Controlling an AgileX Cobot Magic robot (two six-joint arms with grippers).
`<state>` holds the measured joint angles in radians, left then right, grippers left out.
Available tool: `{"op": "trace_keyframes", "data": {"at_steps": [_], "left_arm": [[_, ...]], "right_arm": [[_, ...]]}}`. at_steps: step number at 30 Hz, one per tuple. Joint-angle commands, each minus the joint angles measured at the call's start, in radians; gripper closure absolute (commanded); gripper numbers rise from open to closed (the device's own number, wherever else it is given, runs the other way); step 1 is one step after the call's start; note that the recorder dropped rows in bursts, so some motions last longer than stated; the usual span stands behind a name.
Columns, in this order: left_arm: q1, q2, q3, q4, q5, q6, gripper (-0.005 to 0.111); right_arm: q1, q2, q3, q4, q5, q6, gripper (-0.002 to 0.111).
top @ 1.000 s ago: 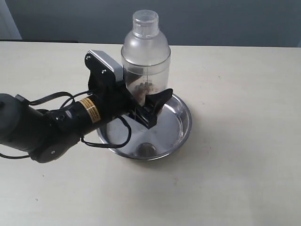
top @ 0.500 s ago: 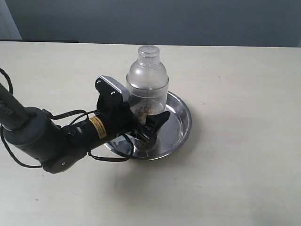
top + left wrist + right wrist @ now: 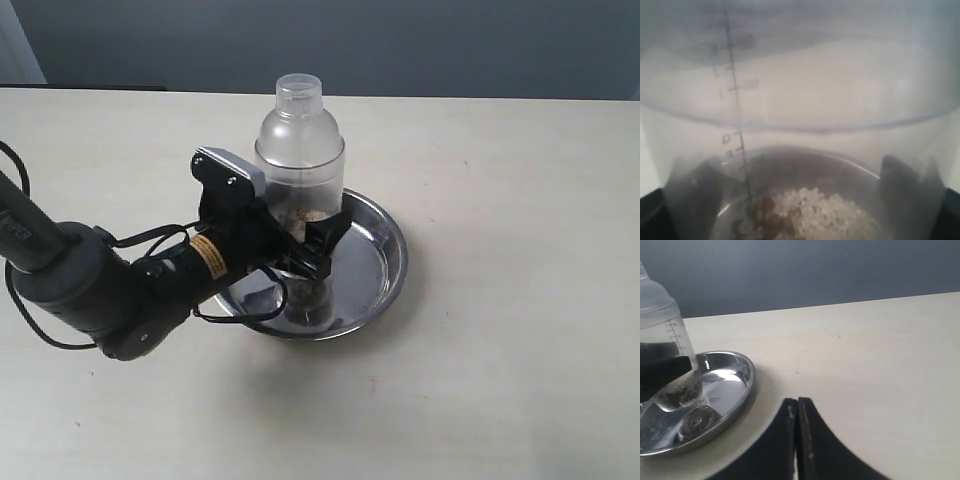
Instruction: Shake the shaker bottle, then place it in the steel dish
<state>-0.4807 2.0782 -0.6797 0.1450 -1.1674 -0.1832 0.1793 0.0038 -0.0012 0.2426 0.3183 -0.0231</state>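
Note:
The shaker bottle (image 3: 300,160) is clear frosted plastic with a domed top, a small round cap and pale and brownish granules (image 3: 805,212) at its bottom. It stands upright over the steel dish (image 3: 390,262). My left gripper (image 3: 312,252) is shut on its lower body, one dark finger (image 3: 904,195) on each side. From the right wrist view the shaker bottle (image 3: 665,340) sits low inside the steel dish (image 3: 740,390); I cannot tell if its base touches. My right gripper (image 3: 797,405) is shut on nothing, well above the table beside the dish.
A pale tabletop (image 3: 520,200) surrounds the dish on all sides. The left arm's black body and cables (image 3: 100,290) lie low over the table to the left of the dish. A dark wall runs behind the table's far edge.
The left gripper lowered the bottle from well above the dish down into it, then lifted it slightly. The bottle stays upright in the grip.

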Motion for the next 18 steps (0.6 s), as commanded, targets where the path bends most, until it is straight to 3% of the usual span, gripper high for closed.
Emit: {"op": "trace_keyframes", "data": {"at_steps": [1, 13, 18], "left_arm": [[0.0, -0.005, -0.008, -0.025, -0.054, -0.018, 0.106], [0.0, -0.005, -0.008, -0.009, -0.049, -0.022, 0.106], [0.0, 0.024, -0.006, 0.073, -0.054, -0.014, 0.106]], "right_arm": [[0.002, -0.004, 0.001, -0.001, -0.01, -0.003, 0.109], [0.002, -0.004, 0.001, -0.001, -0.01, -0.003, 0.109], [0.002, -0.004, 0.001, -0.001, -0.01, -0.003, 0.109]]}}
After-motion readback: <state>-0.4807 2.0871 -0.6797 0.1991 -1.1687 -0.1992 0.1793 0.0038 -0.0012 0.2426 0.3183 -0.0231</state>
